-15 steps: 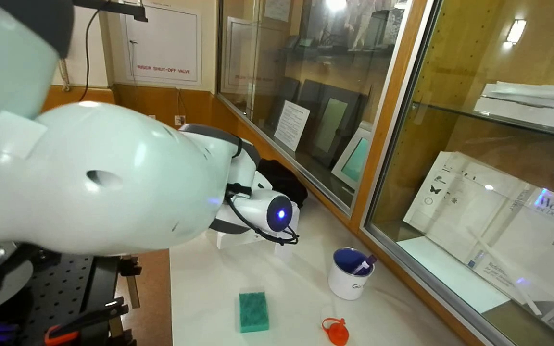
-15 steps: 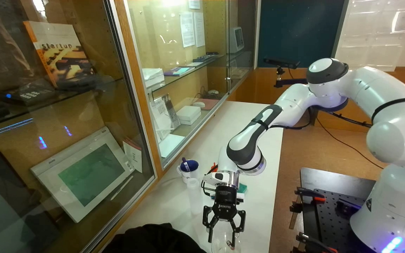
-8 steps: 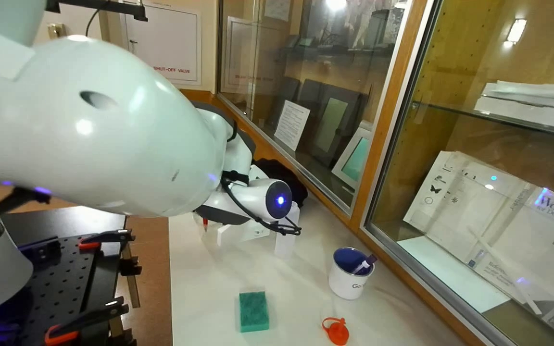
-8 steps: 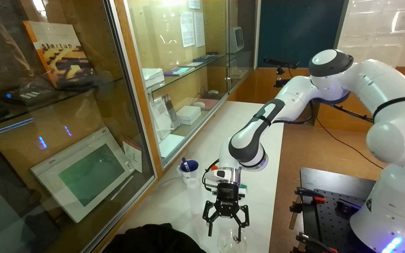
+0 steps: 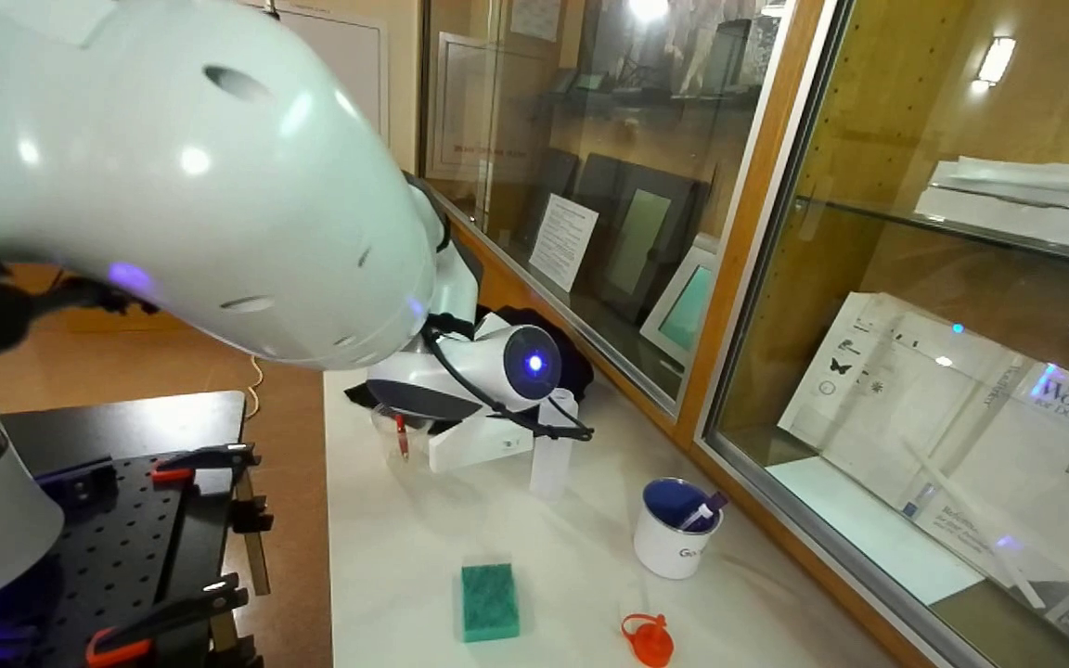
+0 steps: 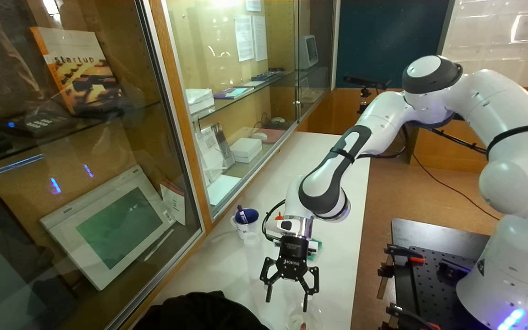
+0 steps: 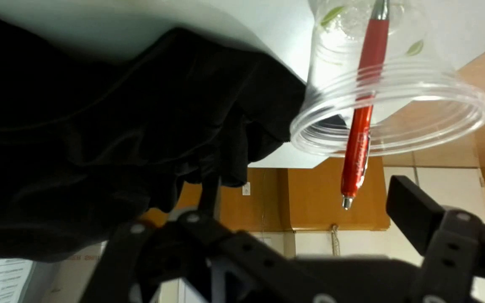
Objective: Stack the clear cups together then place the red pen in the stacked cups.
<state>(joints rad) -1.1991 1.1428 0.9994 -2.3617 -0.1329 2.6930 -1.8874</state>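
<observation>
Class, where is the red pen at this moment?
In the wrist view, right of centre, the red pen stands tilted inside the stacked clear cups, one end sticking out, with the black cloth to its left.

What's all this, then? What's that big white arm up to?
A robot arm is working with some clear cups and a red pen. The cups are stacked one inside another, and the pen leans inside them with one end sticking out. The arm's fingers are open near the cups, holding nothing, so the job looks about done. A mug and a sponge sit elsewhere on the table.
</observation>
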